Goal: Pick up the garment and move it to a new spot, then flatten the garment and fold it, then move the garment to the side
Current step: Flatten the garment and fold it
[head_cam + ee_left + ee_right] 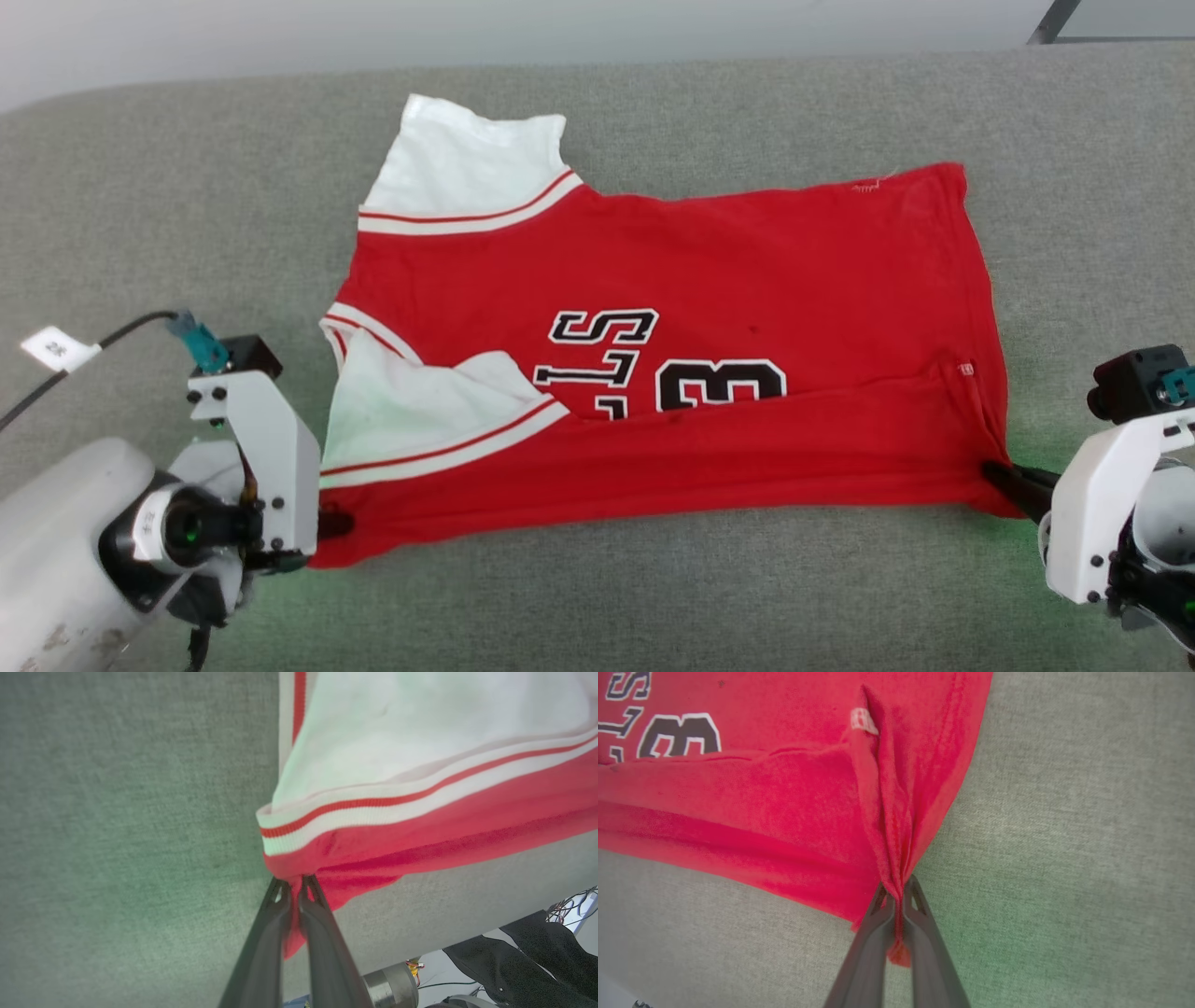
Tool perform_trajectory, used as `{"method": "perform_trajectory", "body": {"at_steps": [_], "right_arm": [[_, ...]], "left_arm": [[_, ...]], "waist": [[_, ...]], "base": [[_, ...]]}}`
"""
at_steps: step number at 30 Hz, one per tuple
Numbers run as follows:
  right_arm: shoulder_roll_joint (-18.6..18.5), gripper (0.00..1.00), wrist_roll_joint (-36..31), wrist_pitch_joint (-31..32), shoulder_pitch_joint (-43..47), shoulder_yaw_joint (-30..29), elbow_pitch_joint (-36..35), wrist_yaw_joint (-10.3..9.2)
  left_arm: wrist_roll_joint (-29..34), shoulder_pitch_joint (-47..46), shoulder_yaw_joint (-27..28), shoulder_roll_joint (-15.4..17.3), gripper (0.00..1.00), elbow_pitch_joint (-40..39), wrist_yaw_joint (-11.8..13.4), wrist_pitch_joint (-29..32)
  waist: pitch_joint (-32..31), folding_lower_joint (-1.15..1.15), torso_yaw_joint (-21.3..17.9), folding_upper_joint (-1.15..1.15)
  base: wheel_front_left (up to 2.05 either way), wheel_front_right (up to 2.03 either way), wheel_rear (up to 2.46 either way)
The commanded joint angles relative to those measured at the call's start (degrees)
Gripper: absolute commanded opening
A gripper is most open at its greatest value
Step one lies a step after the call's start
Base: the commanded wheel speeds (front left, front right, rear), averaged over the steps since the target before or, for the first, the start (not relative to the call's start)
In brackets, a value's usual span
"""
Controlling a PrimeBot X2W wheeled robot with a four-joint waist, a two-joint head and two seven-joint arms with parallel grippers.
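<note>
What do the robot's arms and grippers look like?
The left gripper and right gripper each have two long dark grey fingers with triangular cut-outs near the tips. White angular brackets carry black cameras with teal plugs. A black, white-tagged cable feeds the left plug; that forearm is pale grey.

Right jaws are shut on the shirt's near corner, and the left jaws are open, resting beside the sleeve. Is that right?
Not quite. The left gripper isn't open: the left wrist view shows its jaws shut on the red edge of the shirt, next to the white sleeve. The right gripper is shut on the near corner, as you said.
</note>
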Motion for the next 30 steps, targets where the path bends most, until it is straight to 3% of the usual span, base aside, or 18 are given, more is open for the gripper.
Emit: {"method": "perform_trajectory", "body": {"at_steps": [1,9,17,18,19,20,21,22,23,24,25,30], "right_arm": [[-0.81,0.00,0.26,0.38,0.91,-0.53,-0.44,-0.08],[-0.84,0.00,0.39,4.43,4.89,-1.65,-4.44,-0.08],[0.54,0.00,-0.97,6.16,6.99,-2.86,-6.93,-0.08],[0.83,0.11,-1.10,6.08,7.01,-2.77,-6.97,-0.08],[1.02,0.19,-1.16,6.15,7.04,-2.45,-7.07,-0.08],[1.08,0.31,-1.33,6.06,7.00,-2.18,-7.27,-0.08],[1.18,0.47,-1.54,5.62,6.92,-2.23,-7.42,-0.08],[1.32,0.91,-1.62,5.53,6.92,-2.26,-7.44,-0.08],[1.44,1.00,-1.80,5.33,6.98,-2.21,-7.49,-0.08],[1.56,1.00,-2.00,5.18,7.09,-2.30,-7.58,-0.08],[1.76,1.00,-2.15,5.14,7.22,-2.53,-7.64,-0.08],[2.46,1.00,-2.50,4.59,8.07,-3.18,-8.76,-0.07]], "left_arm": [[-0.06,1.11,-0.32,0.87,0.00,-0.27,0.79,0.40],[-0.78,3.87,-1.28,2.92,0.00,-5.20,3.89,1.53],[-0.98,6.48,-1.87,2.69,0.00,-7.08,4.80,0.21],[-1.11,6.71,-1.78,2.52,0.00,-6.98,4.82,0.00],[-0.83,6.71,-1.64,2.40,0.04,-6.91,4.78,-0.50],[-0.65,6.75,-1.49,2.36,0.24,-6.67,4.97,-0.89],[-0.74,6.74,-1.40,2.29,0.27,-6.56,5.13,-0.99],[-0.72,6.59,-1.37,2.35,0.39,-6.53,5.20,-0.90],[-0.45,6.28,-1.38,2.68,0.57,-6.49,5.34,-0.74],[-0.43,5.98,-1.34,2.98,0.84,-6.61,5.51,-0.58],[-0.27,5.64,-1.27,3.35,0.98,-6.78,5.64,-0.28],[1.46,3.54,-0.78,5.57,1.00,-8.34,5.31,0.08]], "waist": [[-0.31,0.00,0.12,0.00],[-1.39,0.00,0.24,0.00],[-1.66,0.00,-0.01,0.00],[-1.69,0.00,-0.09,0.00],[-1.71,0.00,-0.13,0.00],[-1.74,0.00,-0.21,0.00],[-1.77,0.00,-0.26,0.00],[-1.82,0.00,-0.27,0.00],[-1.89,0.00,-0.31,0.00],[-1.98,0.00,-0.36,0.00],[-2.10,0.00,-0.43,0.00],[-2.85,0.00,-0.84,0.00]], "base": [[0.00,0.00,0.00],[0.00,0.00,0.00],[0.00,0.00,0.00],[0.00,0.00,0.00],[0.00,0.00,0.00],[0.00,0.00,0.00],[0.00,0.00,0.00],[0.00,0.00,0.00],[0.00,0.00,0.00],[0.00,0.00,0.00],[0.00,0.00,0.00],[0.00,0.00,0.00]]}}
